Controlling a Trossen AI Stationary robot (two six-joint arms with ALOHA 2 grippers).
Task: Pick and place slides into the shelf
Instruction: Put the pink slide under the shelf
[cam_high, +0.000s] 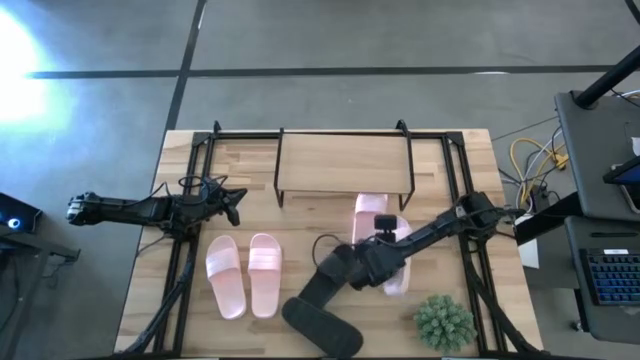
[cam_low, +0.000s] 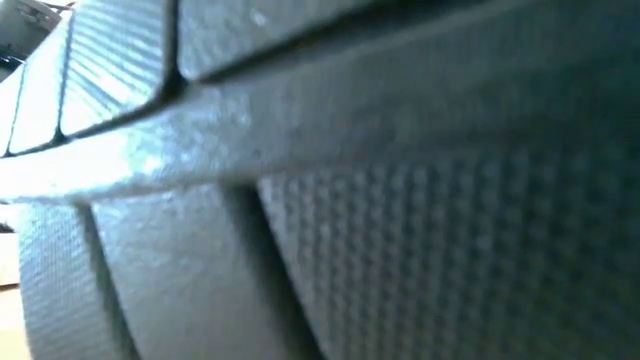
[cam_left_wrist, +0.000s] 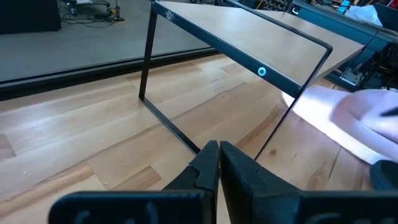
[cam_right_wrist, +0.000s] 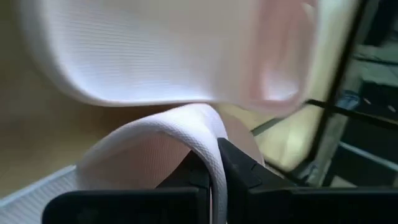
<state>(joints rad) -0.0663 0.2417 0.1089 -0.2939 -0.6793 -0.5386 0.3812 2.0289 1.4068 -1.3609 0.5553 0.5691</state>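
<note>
The shelf (cam_high: 345, 163) stands at the table's far middle. My right gripper (cam_right_wrist: 214, 163) reaches in from the right, just in front of the shelf, and is shut on a light pink slide (cam_high: 398, 272). A second pink slide (cam_high: 368, 207) lies with its far end under the shelf. Another pink pair (cam_high: 245, 275) lies sole-down at the near left. Two black slides (cam_high: 318, 310) lie near the front edge, and one of them fills the low view (cam_low: 320, 180). My left gripper (cam_left_wrist: 217, 155) hovers shut by the shelf's left legs, holding nothing. My right gripper pinches the edge of the pink slide's wide strap (cam_right_wrist: 208, 140) between its two fingers, coming slanting down from above. The strap arches up over the fingertips. Whether the sole is clear of the table, I cannot tell.
A spiky green plant (cam_high: 443, 322) stands at the near right corner. Black metal frames (cam_high: 190, 180) run along both table sides. The shelf's thin black legs (cam_left_wrist: 146, 56) stand close to my left gripper. There is bare wood under the shelf on its left.
</note>
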